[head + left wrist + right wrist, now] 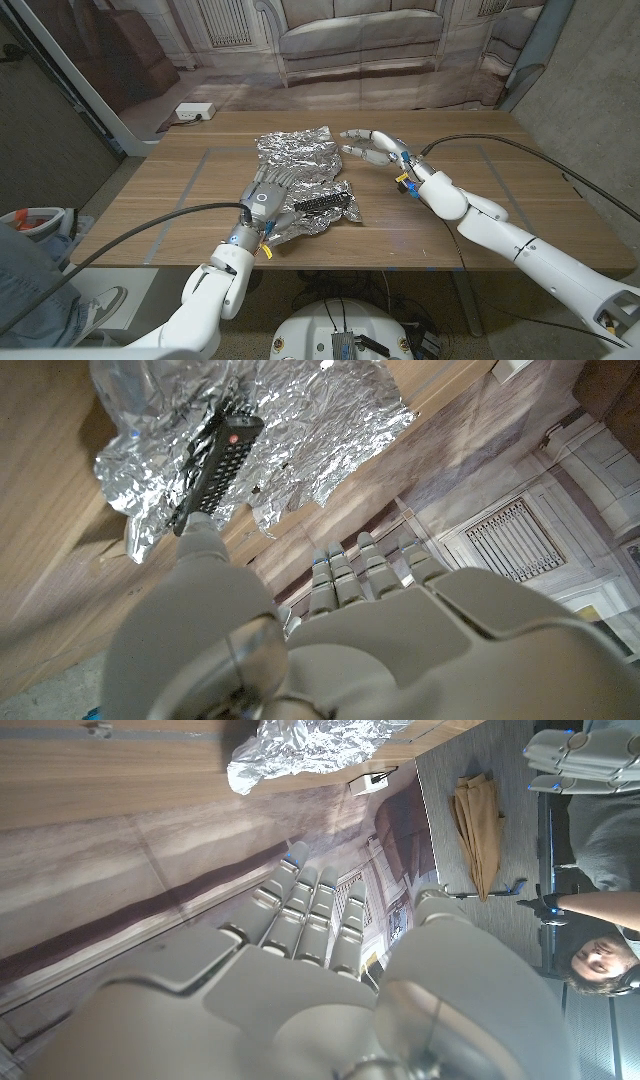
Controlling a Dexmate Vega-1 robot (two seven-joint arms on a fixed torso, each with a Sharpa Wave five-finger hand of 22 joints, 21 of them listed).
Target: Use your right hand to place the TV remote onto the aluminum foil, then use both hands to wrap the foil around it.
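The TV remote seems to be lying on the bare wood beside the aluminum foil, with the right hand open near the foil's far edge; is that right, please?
Not quite: the TV remote lies on the aluminum foil, not on bare wood, as the head view shows. The right hand is indeed open by the foil's far edge.

The left arm comes in low from the near left corner and stretches forward over the table, its forearm nearly straight. The left hand [268, 197] sits at the end of it, back turned up, fingers [345, 575] lying close together and pointing away from the robot. The right arm reaches in from the near right corner, bent at the elbow, angling towards the table's middle. The right hand [375, 146] is raised a little, its fingers [352, 134] spread loosely apart and holding nothing.
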